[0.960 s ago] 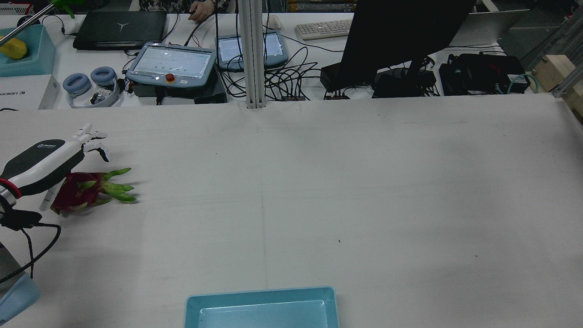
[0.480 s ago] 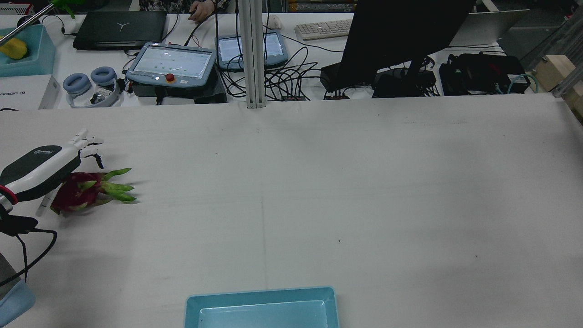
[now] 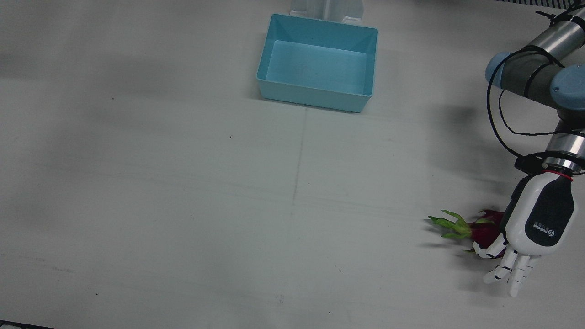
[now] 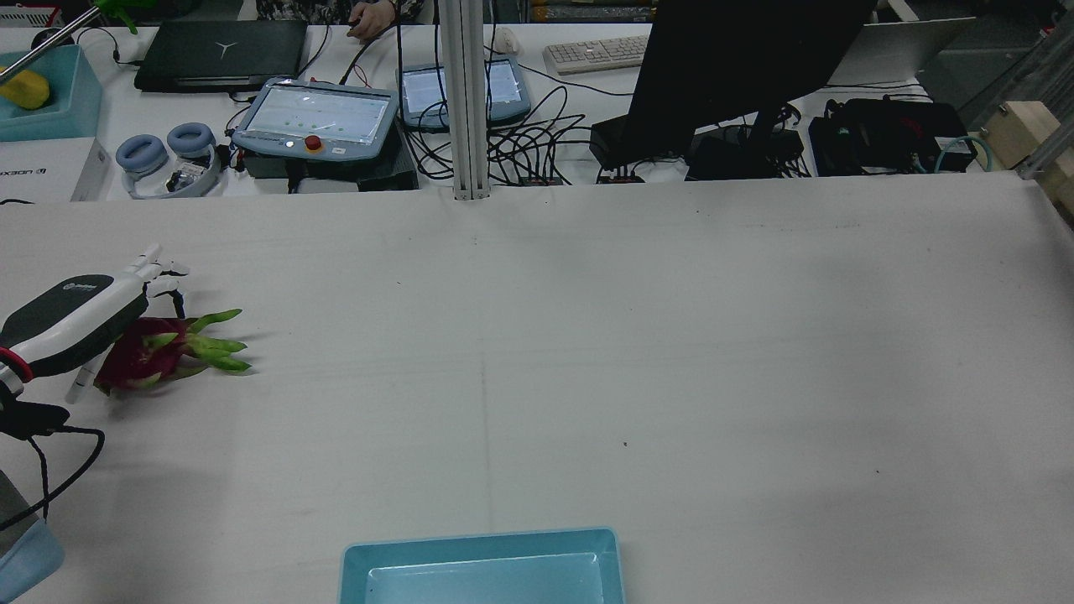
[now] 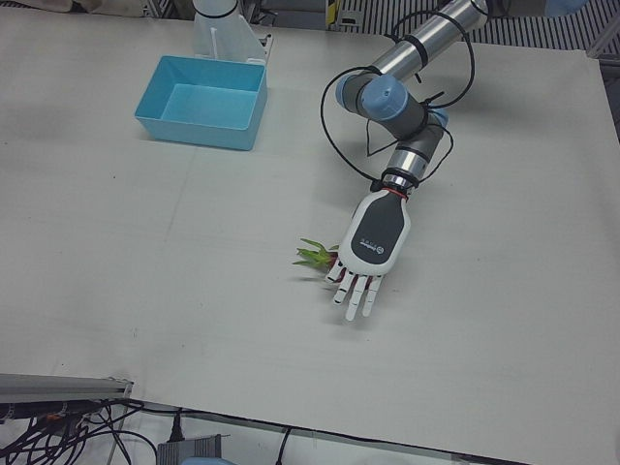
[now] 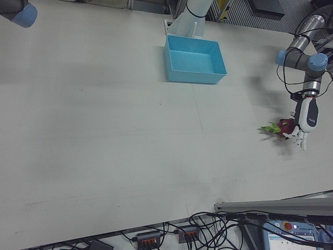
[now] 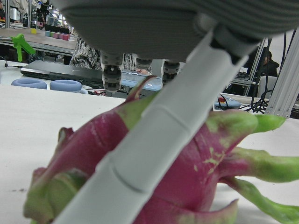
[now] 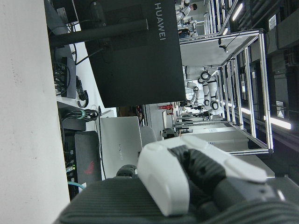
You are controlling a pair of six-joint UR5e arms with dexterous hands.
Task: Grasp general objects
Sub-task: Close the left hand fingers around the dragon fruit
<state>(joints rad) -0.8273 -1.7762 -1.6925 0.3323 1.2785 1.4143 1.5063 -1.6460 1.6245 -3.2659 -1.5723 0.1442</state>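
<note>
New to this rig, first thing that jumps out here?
The magenta dragon fruit with green tips, alone on the robot's left side, with the left hand spread over it, fingers apart. Then the empty blue bin, midway along the robot's side of the white table.

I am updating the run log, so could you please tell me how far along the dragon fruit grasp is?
Done: the left hand is positioned over the dragon fruit, which lies on the table. In hand: its fingers are extended, not wrapped around the fruit. Left: closing, lifting, and possibly moving it to the blue bin, which holds nothing.
</note>
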